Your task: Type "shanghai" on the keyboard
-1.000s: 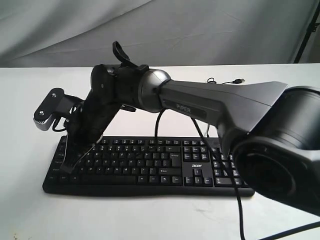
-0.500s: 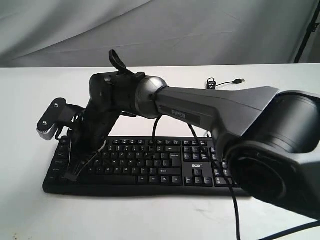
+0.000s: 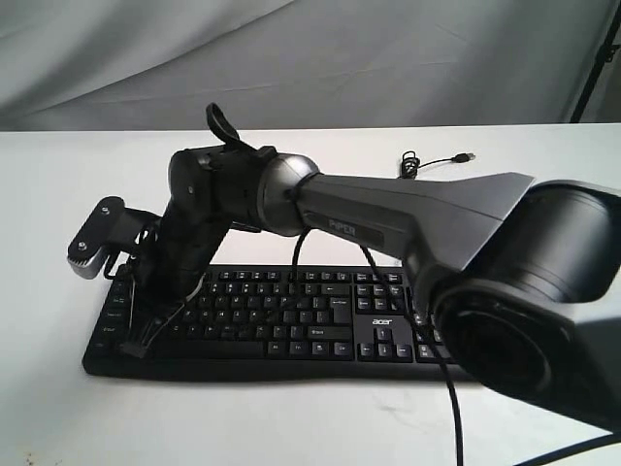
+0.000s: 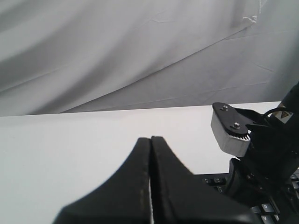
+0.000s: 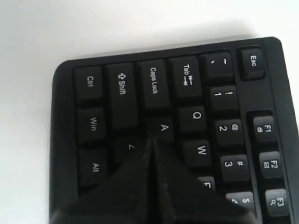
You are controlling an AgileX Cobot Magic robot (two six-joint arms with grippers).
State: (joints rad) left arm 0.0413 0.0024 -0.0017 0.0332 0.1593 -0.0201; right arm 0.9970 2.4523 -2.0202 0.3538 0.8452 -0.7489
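Observation:
The black keyboard [image 3: 291, 313] lies across the white table, "acer" logo near its arrow keys. My right arm reaches across it to its left end, and the right gripper [image 3: 137, 348] is shut, its tip down among the left-end keys. In the right wrist view the shut right gripper [image 5: 150, 141] points at the lower edge of the A key [image 5: 163, 127], beside Z; whether it touches is unclear. The keyboard [image 5: 121, 88] shows Ctrl, Shift, Caps Lock and Tab there. My left gripper [image 4: 150, 140] is shut on nothing, over bare table left of the keyboard [image 4: 214, 180].
The keyboard's thin USB cable [image 3: 437, 159] curls on the table behind. The right arm's grey wrist camera [image 3: 93, 233] juts out left of the keyboard, also seen as the grey camera block [image 4: 229, 129]. A grey cloth backdrop [image 3: 310, 58] hangs behind the white table [image 3: 58, 408].
The right arm has swung a little to the left and its shut gripper tip has dropped lower onto the keyboard's left end.

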